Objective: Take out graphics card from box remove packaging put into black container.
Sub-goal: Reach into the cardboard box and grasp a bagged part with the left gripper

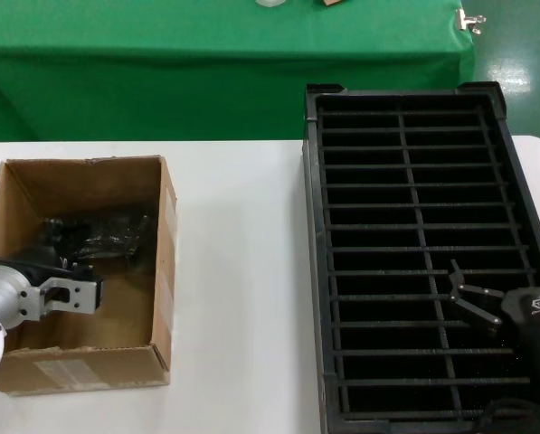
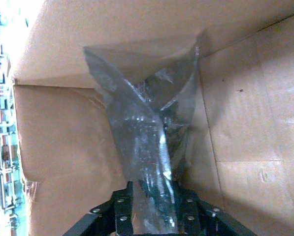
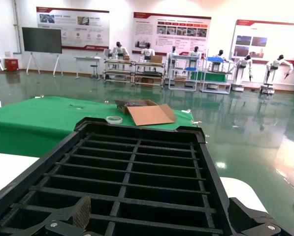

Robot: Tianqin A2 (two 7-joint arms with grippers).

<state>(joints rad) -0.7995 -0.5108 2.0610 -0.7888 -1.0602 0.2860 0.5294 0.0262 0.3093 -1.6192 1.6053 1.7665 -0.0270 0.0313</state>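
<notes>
- your right gripper point(image 1: 468, 303) hangs over the near right of the container point(image 1: 414, 117), fingers spread, holding nothing.
- your left gripper point(image 2: 154, 209) sits inside the box point(image 1: 165, 235) at left, closing on the bag point(image 2: 142, 142).
- the card shows only as something dark inside the bag.

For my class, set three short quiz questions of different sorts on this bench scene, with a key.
1. True or false: the left gripper is inside the box.
2. Which holds nothing?
A. the black container
B. the box
3. Fill in: the left jaws are closing on the ____.

Key:
1. True.
2. A; the right gripper hovers above its near end, jaws open.
3. packaging, with something dark showing through it.
</notes>
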